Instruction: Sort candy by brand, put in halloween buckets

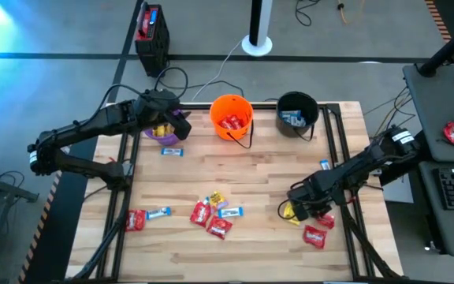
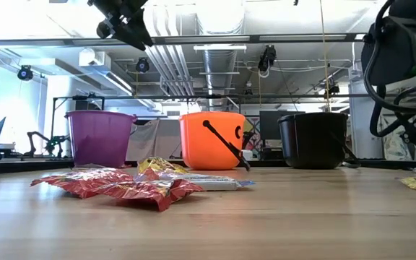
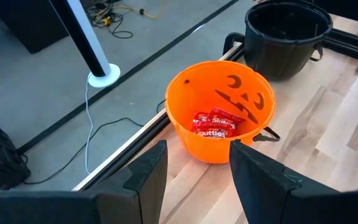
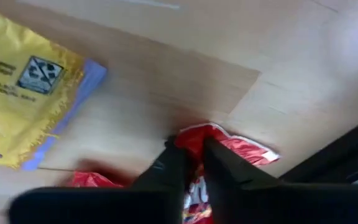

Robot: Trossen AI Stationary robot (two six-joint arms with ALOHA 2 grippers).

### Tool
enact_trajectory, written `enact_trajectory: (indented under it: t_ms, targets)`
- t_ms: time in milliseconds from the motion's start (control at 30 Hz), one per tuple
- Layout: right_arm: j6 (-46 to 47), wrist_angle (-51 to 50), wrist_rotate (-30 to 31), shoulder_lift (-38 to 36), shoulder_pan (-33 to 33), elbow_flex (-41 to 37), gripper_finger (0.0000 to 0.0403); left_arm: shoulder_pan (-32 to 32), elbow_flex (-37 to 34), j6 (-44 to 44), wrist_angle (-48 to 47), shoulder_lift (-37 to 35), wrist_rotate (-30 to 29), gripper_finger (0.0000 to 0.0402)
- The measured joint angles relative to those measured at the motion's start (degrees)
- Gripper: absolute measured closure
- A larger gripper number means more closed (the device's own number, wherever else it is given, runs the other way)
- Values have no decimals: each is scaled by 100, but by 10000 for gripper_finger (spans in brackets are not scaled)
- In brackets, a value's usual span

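Right gripper (image 1: 312,207), low over the table (image 1: 274,170) near its right edge, fingers pinched on a red packet (image 4: 219,149); a yellow packet (image 1: 291,211) lies just beside it and another red packet (image 1: 315,235) nearer the front edge. Left gripper (image 1: 181,120), fingers apart and empty, hovers above the purple bucket (image 1: 164,134) at the back left corner. The orange bucket (image 1: 232,117), at the middle of the back edge, holds red packets; the black bucket (image 1: 297,113), toward the back right, holds blue-and-white ones. A loose cluster of red, yellow and blue-and-white candy (image 1: 213,213) lies near the front edge.
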Motion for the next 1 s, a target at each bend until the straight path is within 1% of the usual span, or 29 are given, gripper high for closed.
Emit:
enact_trajectory:
  t_ms: [33,67,167,233,333,400,500,600,667,733,800,900,1000]
  targets:
    - [-50,-27,-1,0,0,4,374,0,0,13,0,0,0,244]
    - [-126,-68,-2,-1,0,18,381,0,0,21,0,0,-2,244]
    - [-231,-367,72,-27,2,134,386,0,0,36,4,0,-2,244]
    - [-294,-787,90,-79,2,347,388,0,0,36,7,0,-2,244]
    - [-480,-1620,123,-146,-19,943,389,1,0,36,7,0,-2,244]
    - [-576,-2140,359,-160,-85,1439,390,0,0,42,7,0,-4,244]
    - [-671,-2386,1087,-177,-368,2163,390,2,0,102,11,7,-4,244]
    - [-1095,-2333,1984,-177,-922,2795,391,1,0,245,20,9,-1,244]
    - [-1637,-2266,2522,-177,-1440,3181,391,2,0,313,21,9,1,244]
    - [-2406,-2093,2897,-164,-2041,3554,391,2,0,337,13,9,3,244]
    - [-3269,-1679,3034,-160,-2686,3831,391,7,0,339,9,9,38,244]
    - [-4417,-639,2988,-153,-3606,4088,391,7,0,339,2,9,55,244]
    - [-5219,621,2465,-153,-4458,4172,391,7,0,339,-22,9,59,244]
